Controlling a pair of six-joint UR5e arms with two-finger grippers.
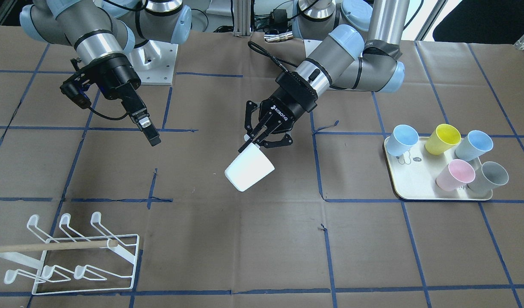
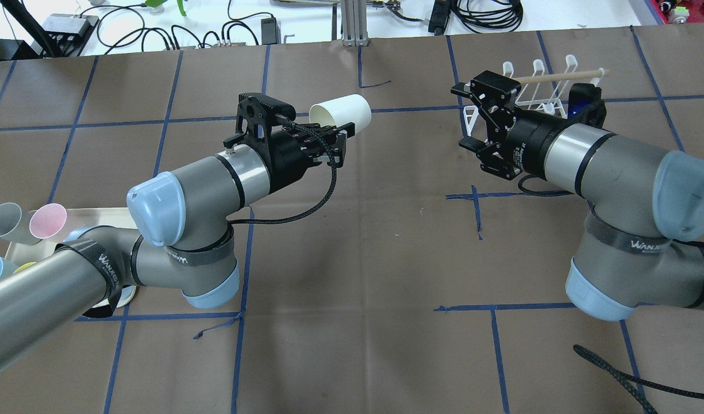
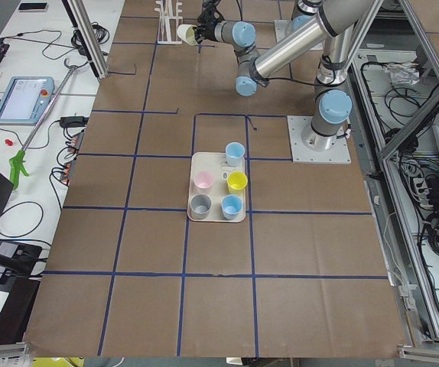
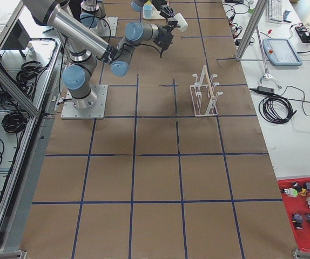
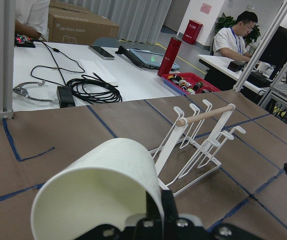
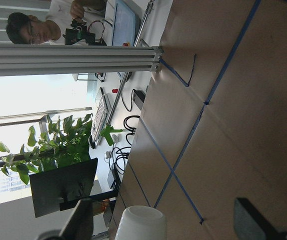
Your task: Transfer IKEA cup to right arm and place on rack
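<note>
Both jaws of the left gripper [image 1: 251,143] pinch the cup [image 1: 249,172] by the wall at its rim and hold it in the air over the middle of the table [image 1: 373,256]. The cup lies roughly on its side, with its mouth facing back toward the left gripper and its closed base pointing away. In the overhead view its long axis runs close to the 9-to-3 line, base toward 3 o'clock.

That base points toward the right gripper [image 2: 460,117], which is spread wide and holds nothing. From the right gripper the cup lies at about 9 o'clock in the overhead view, well apart. The right wrist view shows the cup ahead, near the middle of the gripper's opening, so the approach looks roughly lined up. The handover is not yet made. I judge the next move to be closing that gap along the cup's axis and taking the free base end.

The rack [image 2: 538,86] sits just beyond the right gripper, at about 1 o'clock from it, so the right arm [image 2: 604,161] is much the nearer to it. The left arm [image 2: 202,184] reaches in from 7 o'clock.
</note>
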